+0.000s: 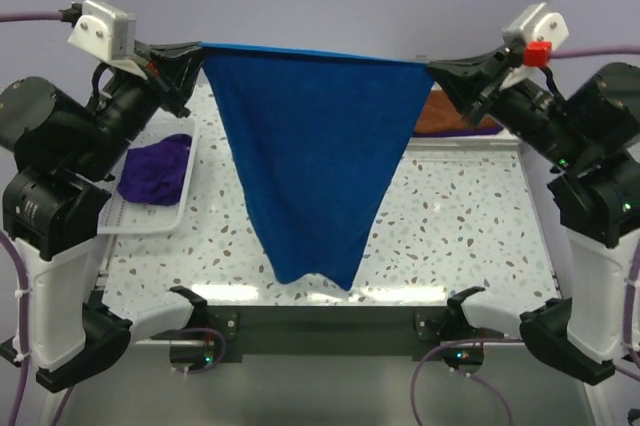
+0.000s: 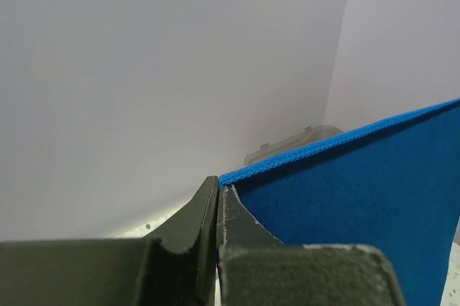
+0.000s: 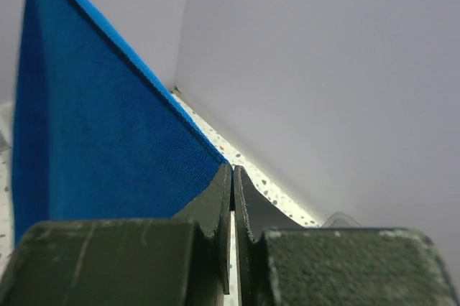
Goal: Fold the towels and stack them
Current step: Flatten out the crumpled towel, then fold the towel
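Blue towel (image 1: pixel 315 146): hangs in the air, spread between the two arms. Its lower point comes down close to the near edge of the bench (image 1: pixel 470 236); whether it touches there I cannot tell.
Purple towel (image 1: pixel 157 171): lies crumpled in the tray (image 1: pixel 140 230) on the left side, beside the left arm.
Left gripper (image 1: pixel 198 51): clamped together on the top left corner of the blue towel.
Right gripper (image 1: pixel 432 68): clamped together on the top right corner.
Key relation: the top edge runs left to right, taut and almost level between the two grippers, and the rest of the cloth hangs below them. Neither arm is nearer; each holds one end of the long axis.
Next move, as I judge: both arms must lower together, so that the cloth lies flat for folding.
Rust-brown towel (image 1: pixel 450 114): at the far right, behind the right gripper, with a second purple towel (image 1: pixel 478 130) showing just beside it.
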